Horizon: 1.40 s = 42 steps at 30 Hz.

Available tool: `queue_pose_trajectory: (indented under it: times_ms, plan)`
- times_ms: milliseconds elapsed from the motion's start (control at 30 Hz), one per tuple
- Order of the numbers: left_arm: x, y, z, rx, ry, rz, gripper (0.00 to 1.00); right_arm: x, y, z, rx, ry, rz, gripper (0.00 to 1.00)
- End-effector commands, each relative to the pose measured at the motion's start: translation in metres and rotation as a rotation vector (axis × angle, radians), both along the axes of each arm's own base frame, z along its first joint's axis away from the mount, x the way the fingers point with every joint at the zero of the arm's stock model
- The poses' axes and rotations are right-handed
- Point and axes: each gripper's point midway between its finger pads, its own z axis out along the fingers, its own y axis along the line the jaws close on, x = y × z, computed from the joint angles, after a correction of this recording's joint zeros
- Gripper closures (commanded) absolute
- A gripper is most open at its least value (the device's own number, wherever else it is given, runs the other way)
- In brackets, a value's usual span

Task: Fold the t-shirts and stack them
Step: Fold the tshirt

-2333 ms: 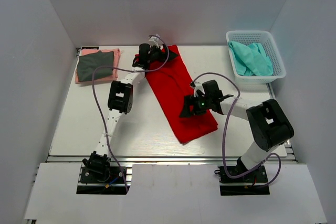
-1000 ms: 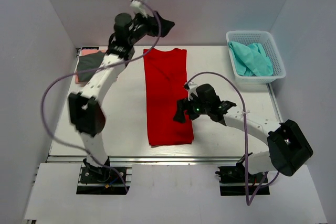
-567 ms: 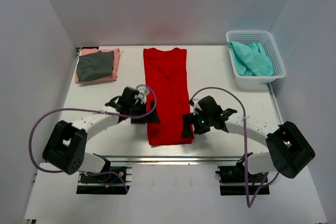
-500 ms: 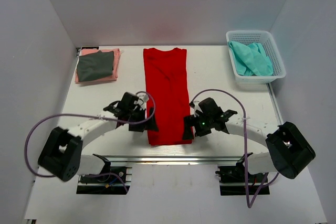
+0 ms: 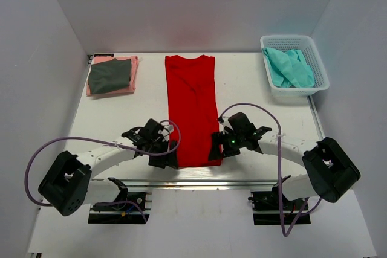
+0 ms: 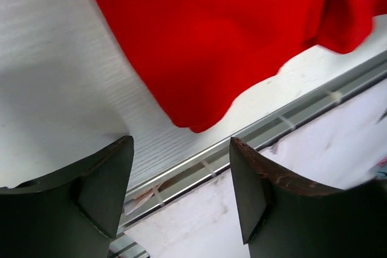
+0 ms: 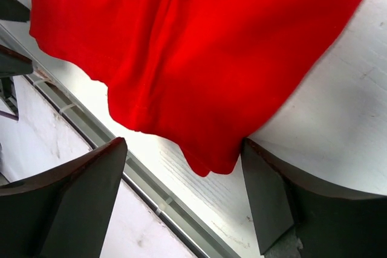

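A bright red t-shirt [image 5: 192,104], folded into a long strip, lies down the middle of the table. My left gripper [image 5: 171,156] is open at its near left corner, which shows in the left wrist view [image 6: 196,122] just beyond the fingers. My right gripper [image 5: 214,149] is open at its near right corner, which lies between the fingers in the right wrist view [image 7: 211,161]. A dark grey t-shirt [image 5: 109,75] lies folded on a salmon pink t-shirt [image 5: 128,87] at the back left.
A white lattice basket [image 5: 317,70] with teal cloth [image 5: 289,67] stands at the back right. The table's metal front rail [image 5: 193,180] runs just in front of both grippers, also seen in the left wrist view [image 6: 254,137].
The red shirt was swung from a slant to lie straight. My left arm came down from the far end to the near left corner. My right gripper slid nearer, to the near right corner.
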Motion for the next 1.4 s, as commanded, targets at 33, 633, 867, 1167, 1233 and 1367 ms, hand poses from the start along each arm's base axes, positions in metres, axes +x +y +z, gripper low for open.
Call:
queue_pose_trajectory:
  times_ms: [33,633,867,1167,1233,1367]
  plan:
    - [0.003,0.003,-0.006,0.049,-0.02,0.003,0.26,-0.011,-0.013,-0.018,-0.073,0.059,-0.019,0.21]
    - [0.033,-0.02,-0.015,0.054,-0.103,-0.002,1.0,0.001,-0.02,-0.026,-0.158,0.054,-0.065,0.87]
    - [0.05,-0.033,0.029,-0.028,-0.217,-0.011,1.0,0.023,-0.013,-0.004,-0.162,-0.024,-0.058,1.0]
    - [0.11,-0.033,0.059,0.024,-0.315,0.098,1.0,0.107,-0.002,0.048,-0.236,-0.213,-0.209,1.0]
    - [0.126,-0.034,0.067,0.046,-0.338,0.127,1.0,0.118,-0.008,0.043,-0.288,-0.219,-0.219,1.0]
    - [0.164,-0.022,0.073,0.074,-0.359,0.2,1.0,0.169,0.0,0.07,-0.288,-0.307,-0.279,1.0]
